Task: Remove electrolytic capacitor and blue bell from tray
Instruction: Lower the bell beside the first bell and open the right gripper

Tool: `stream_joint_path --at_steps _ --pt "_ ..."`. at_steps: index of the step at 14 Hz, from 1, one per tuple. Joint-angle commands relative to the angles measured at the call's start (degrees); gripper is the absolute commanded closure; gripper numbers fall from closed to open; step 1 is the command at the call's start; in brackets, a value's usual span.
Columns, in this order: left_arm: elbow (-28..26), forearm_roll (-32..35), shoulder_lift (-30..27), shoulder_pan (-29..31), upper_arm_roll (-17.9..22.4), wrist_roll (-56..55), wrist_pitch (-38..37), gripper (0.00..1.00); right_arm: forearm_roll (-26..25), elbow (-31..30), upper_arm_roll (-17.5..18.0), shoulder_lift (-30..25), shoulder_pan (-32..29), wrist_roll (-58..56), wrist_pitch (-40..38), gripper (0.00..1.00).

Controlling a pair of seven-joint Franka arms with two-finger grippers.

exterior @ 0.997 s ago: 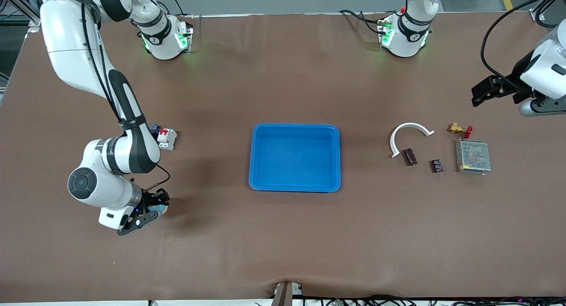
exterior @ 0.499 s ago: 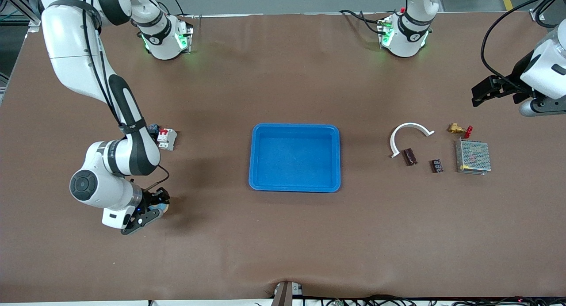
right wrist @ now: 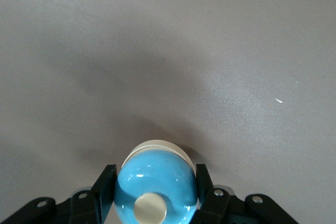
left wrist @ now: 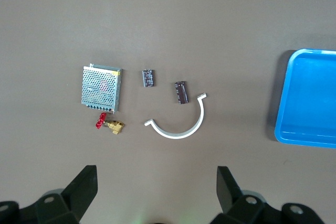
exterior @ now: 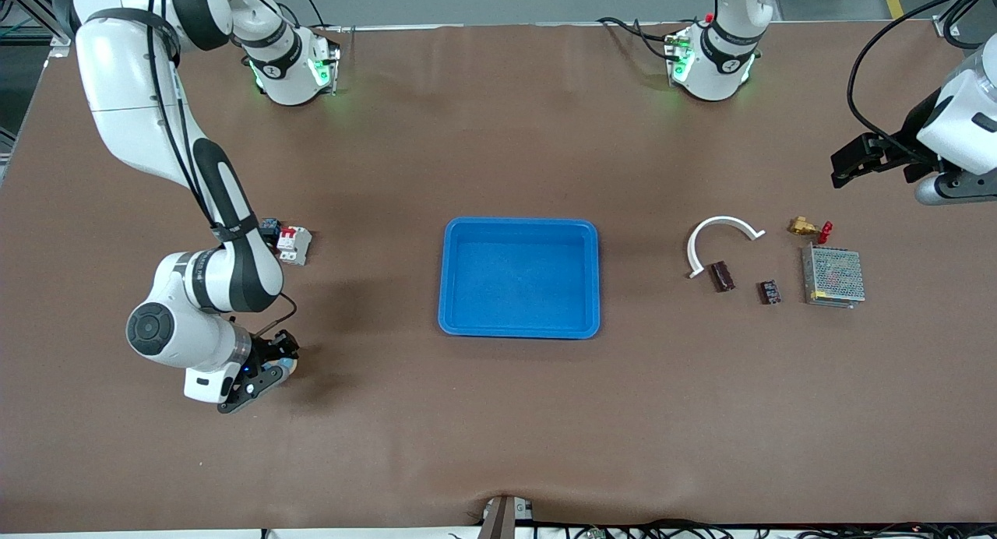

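Note:
My right gripper is shut on the bell, a blue dome with a white button and a white base, low over the table near the right arm's end. In the front view only a sliver of the bell shows between the fingers. The dark brown capacitor lies on the table near the left arm's end, just inside a white curved piece; it also shows in the left wrist view. My left gripper is open and empty, high over the table's left-arm end.
A blue tray sits mid-table, its corner in the left wrist view. Beside the capacitor lie a small dark part, a metal mesh box and a brass fitting with a red cap. A white and red breaker lies by the right arm.
My right gripper has shifted slightly with the bell, a little toward the tray and away from the front camera. The left arm has not moved.

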Motion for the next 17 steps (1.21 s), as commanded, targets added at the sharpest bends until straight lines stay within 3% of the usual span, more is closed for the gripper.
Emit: stream_joint_path --at_steps 1,8,9,12,13,17 --pt "-0.09 -1.18 -0.18 0.09 0.23 0.25 0.49 0.0 1.45 0.05 0.85 0.68 -0.95 -1.66 0.54 0.48" --pt "-0.09 -1.18 -0.18 0.01 0.23 0.25 0.49 0.0 1.45 0.05 0.85 1.21 -0.95 -1.66 0.54 0.44" --pt "-0.09 -1.18 -0.18 0.01 0.23 0.25 0.49 0.0 1.45 0.05 0.85 1.21 -0.95 -1.66 0.54 0.38" --pt "-0.09 -1.18 -0.18 0.01 0.23 0.25 0.49 0.0 1.54 0.14 0.85 1.21 -0.95 -1.48 0.46 0.06" --pt "-0.09 -1.18 -0.18 0.01 0.23 0.25 0.49 0.0 1.54 0.14 0.94 1.21 -0.95 -1.48 0.46 0.0" --pt "-0.09 -1.18 -0.18 0.01 0.23 0.25 0.49 0.0 2.06 1.01 0.85 0.6 -0.6 -0.78 -1.03 0.0"
